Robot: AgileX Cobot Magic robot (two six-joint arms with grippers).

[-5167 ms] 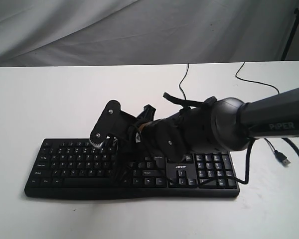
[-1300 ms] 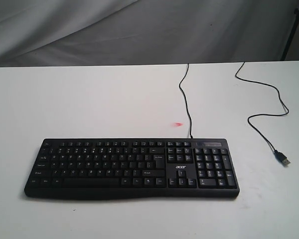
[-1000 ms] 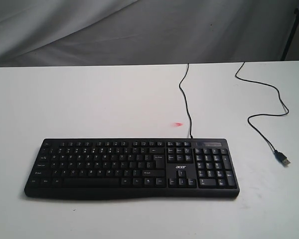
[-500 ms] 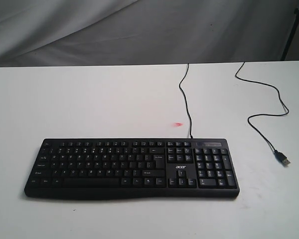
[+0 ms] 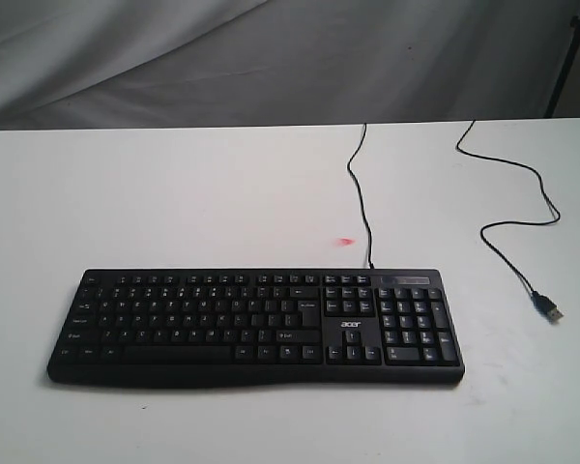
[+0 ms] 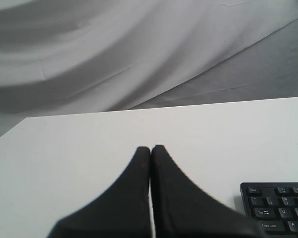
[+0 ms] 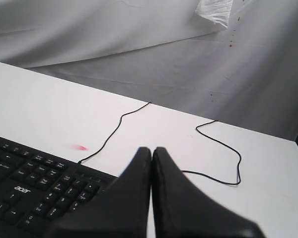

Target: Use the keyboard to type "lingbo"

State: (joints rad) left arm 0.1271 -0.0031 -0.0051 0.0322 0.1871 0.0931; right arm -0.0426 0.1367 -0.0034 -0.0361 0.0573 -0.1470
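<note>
Keyboard (image 5: 254,324), one; closed pincers (image 6: 150,148) (image 7: 152,149), two

The keyboard (image 5: 256,324) lies on the bench (image 5: 174,193), with its escape-key end near the left gripper (image 6: 150,148) and its number-pad end just beside the right gripper (image 7: 151,148). Its cable (image 5: 356,193) runs across the bench ahead of the right gripper.

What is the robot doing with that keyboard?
Right now nothing is pressing a key. The black keyboard lies flat on the white table, and no arm is over it. The left gripper and the right gripper are both shut and clear of the keys. A USB plug lies loose on the table, not plugged in.
</note>
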